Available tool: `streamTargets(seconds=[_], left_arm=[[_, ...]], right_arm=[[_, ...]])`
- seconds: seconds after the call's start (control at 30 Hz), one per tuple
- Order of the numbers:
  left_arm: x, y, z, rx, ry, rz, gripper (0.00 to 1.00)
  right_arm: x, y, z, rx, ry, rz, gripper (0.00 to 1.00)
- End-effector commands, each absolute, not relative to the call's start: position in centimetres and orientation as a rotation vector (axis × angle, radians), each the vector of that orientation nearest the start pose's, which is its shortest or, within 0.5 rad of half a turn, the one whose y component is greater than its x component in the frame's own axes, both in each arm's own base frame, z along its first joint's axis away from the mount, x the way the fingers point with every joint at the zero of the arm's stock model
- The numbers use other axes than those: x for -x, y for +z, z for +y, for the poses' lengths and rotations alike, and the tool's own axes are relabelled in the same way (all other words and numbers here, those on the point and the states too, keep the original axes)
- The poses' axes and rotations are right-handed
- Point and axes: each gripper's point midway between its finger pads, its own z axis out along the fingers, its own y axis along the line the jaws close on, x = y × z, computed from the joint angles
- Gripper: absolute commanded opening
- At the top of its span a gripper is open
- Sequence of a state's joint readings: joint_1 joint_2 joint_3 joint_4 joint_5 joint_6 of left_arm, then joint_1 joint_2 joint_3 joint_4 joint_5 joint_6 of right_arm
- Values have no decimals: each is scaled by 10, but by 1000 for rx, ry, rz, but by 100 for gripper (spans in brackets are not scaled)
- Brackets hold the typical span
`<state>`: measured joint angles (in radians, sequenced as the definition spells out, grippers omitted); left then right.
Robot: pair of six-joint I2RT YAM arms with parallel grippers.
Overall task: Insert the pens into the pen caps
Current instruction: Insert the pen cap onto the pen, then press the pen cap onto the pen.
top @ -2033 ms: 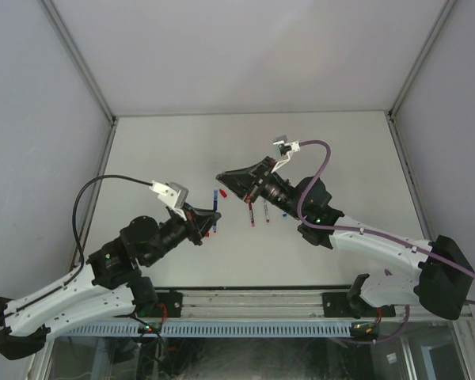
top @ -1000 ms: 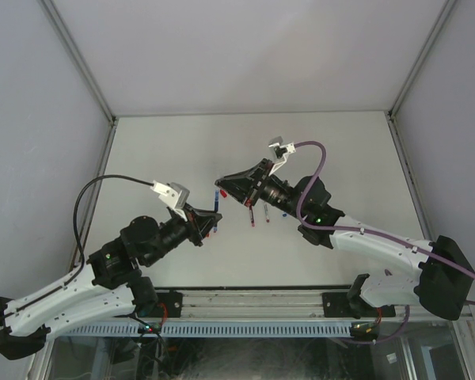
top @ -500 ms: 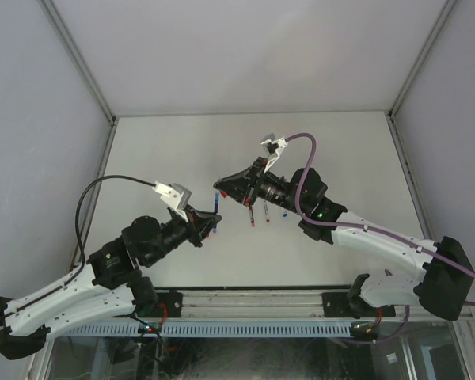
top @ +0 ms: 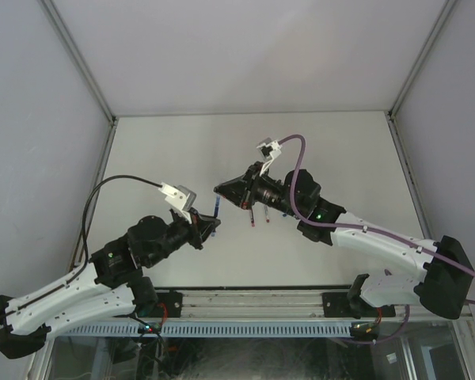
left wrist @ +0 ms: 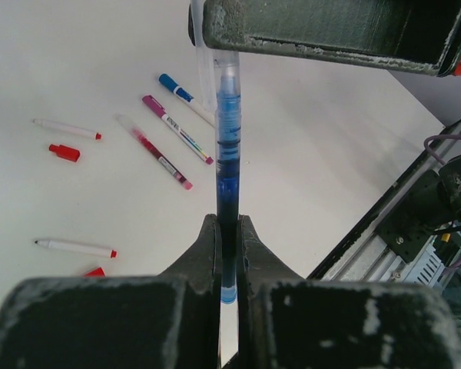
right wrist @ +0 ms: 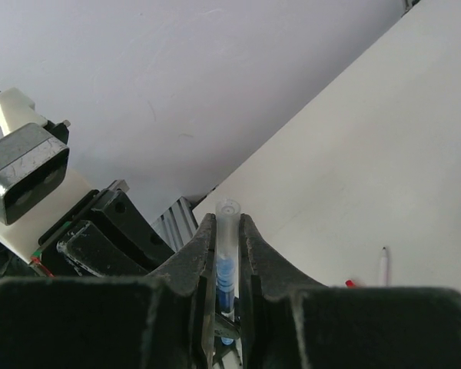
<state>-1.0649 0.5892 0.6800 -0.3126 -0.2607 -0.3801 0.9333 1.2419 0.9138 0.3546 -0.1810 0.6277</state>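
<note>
A blue pen (left wrist: 227,177) stands between the fingers of my left gripper (left wrist: 228,224), which is shut on its lower end. Its upper part sits inside a clear pen cap (right wrist: 227,211), and my right gripper (right wrist: 227,221) is shut on that cap. In the top view the two grippers meet tip to tip over the table's middle, left gripper (top: 208,225) below, right gripper (top: 219,190) above, the blue pen (top: 215,210) bridging them. Other pens lie on the table: a blue-ended one (left wrist: 186,98), a magenta one (left wrist: 177,129), a pink one (left wrist: 154,152).
Two white pens with red ends (left wrist: 67,128) (left wrist: 75,247) and two red caps (left wrist: 64,152) (left wrist: 96,271) lie on the white table (top: 340,158). Grey walls close in the back and sides. A metal rail (top: 253,301) runs along the near edge.
The right gripper has turned and moved down onto the blue pen's tip, closing the gap between cap and pen. The left gripper has shifted slightly down with the pen.
</note>
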Motion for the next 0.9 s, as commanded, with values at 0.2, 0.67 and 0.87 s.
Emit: streamTargets(seconds=[0.2,0.67,0.87], left_arm=[[-165,297,-224,-343,-869,1644,0],[-165,312,-217,-294,-883,1617,0],[-165,316,-217,-291,-891,1610,0]], right_arm=[[-193,293,397,460,1325,1745,0],[-174,268,408,503,1280,1786,0],[-160,248,409,545,1255,1837,0]])
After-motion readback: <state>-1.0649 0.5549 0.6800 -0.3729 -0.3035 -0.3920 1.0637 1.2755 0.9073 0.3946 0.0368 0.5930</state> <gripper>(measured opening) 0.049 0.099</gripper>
